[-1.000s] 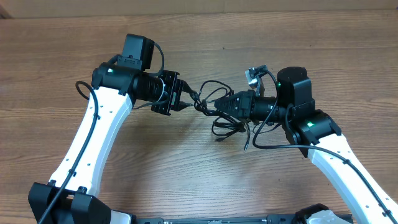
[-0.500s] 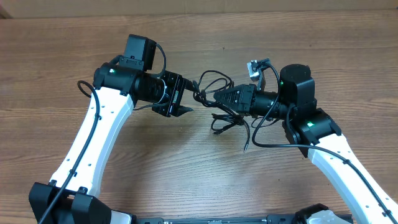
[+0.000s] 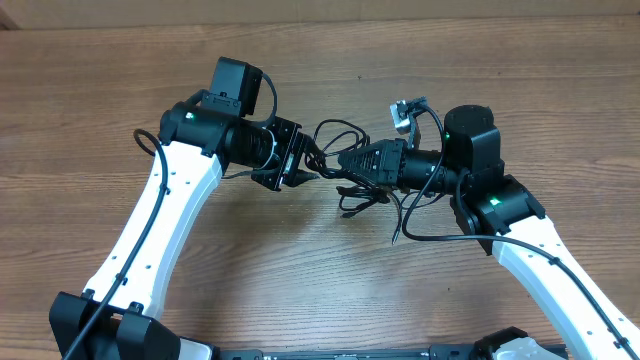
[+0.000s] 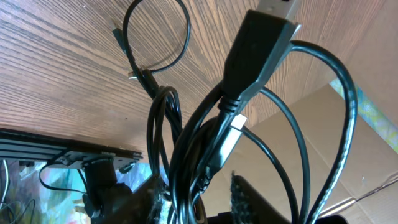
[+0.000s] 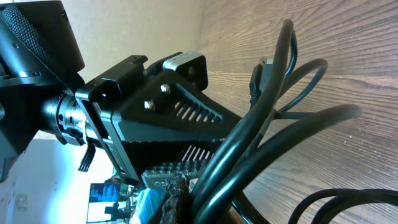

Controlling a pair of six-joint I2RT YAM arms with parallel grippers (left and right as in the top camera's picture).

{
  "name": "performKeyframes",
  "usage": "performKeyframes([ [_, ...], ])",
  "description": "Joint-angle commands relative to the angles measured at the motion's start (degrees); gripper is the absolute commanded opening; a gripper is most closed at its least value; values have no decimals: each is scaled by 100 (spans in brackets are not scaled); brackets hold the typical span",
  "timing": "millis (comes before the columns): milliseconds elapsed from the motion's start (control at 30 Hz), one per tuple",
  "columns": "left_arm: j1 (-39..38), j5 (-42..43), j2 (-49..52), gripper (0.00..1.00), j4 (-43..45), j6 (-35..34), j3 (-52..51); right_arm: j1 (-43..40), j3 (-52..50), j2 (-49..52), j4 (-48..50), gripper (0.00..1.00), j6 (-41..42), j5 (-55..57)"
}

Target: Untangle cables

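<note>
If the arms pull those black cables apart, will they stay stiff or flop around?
Likely floppy: the cables curl in loose loops beside the right pincer. Probably light, being thin strands. Their crossed loops may well snag when pulled.

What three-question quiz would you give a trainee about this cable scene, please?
1. True or false: the cables lie untouched on the table.
2. The right gripper is: A) open, B) shut on the cables, C) out of view.
3. Fill in: in the left wrist view, the large plug has a ___ housing.
Key: 1 false; 2 B; 3 black.
</note>
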Motion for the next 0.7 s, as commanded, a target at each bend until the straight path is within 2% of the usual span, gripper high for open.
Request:
performKeyframes([
  [0,-42,17,-31,29,22,85,146,26,92,-9,46,4,-2,-92],
  [267,-44,22,-31,4,17,-105,146,26,92,-9,39,4,-2,-94],
  [433,-42,42,-31,5,17,-170,146,26,92,-9,-37,4,-4,-92],
  [667,-42,42,-31,5,-24,-708,146,26,92,-9,-356,4,-28,-90],
])
